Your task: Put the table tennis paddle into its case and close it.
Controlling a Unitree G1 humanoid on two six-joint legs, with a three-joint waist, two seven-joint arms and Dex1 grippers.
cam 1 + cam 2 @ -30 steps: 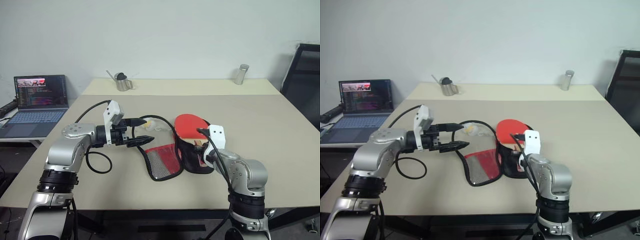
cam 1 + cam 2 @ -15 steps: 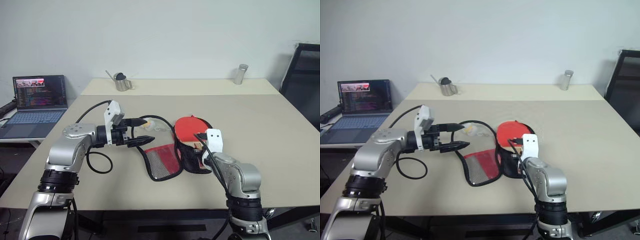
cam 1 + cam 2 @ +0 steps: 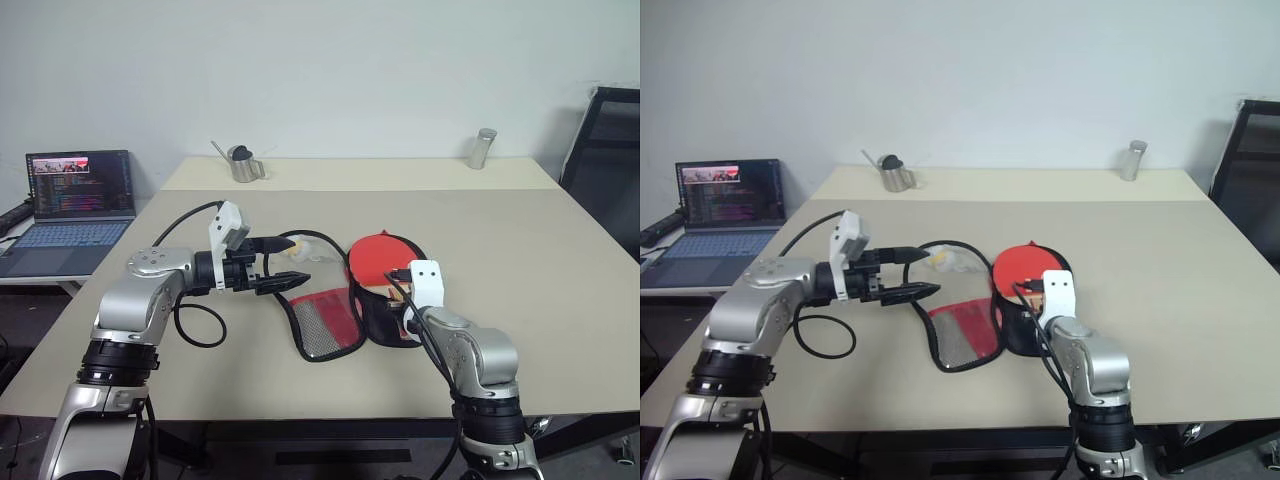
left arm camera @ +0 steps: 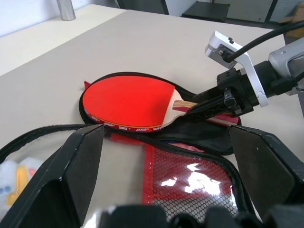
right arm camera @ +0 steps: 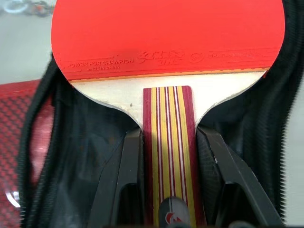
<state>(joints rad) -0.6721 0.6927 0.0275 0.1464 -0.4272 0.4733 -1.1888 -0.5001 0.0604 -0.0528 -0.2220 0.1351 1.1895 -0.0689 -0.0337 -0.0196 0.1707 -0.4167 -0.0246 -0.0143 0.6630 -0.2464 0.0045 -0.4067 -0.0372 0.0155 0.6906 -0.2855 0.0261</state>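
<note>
The table tennis paddle (image 3: 377, 251), with a red face and a striped wooden handle (image 5: 168, 152), lies over the black half of the case (image 3: 388, 324). My right gripper (image 5: 168, 137) is shut on the handle, with one finger (image 5: 127, 166) on each side. The case lies open on the table. Its red-lined flap with the mesh pocket (image 3: 322, 322) is spread towards my left. My left gripper (image 3: 291, 263) hovers open above that flap and points at the paddle (image 4: 128, 102). Whether the blade touches the case, I cannot tell.
A clear plastic bag with yellow contents (image 3: 311, 252) lies in the upper part of the open flap, inside the case's black zip edge. Far back on the table (image 3: 520, 250) stand a metal pitcher (image 3: 243, 164) and a metal shaker (image 3: 483, 148). A laptop (image 3: 75, 195) sits to the left. A black chair (image 3: 606, 165) is on the right.
My right wrist has tipped slightly, so the paddle sits a touch lower over the case. My left arm and the case have not moved.
</note>
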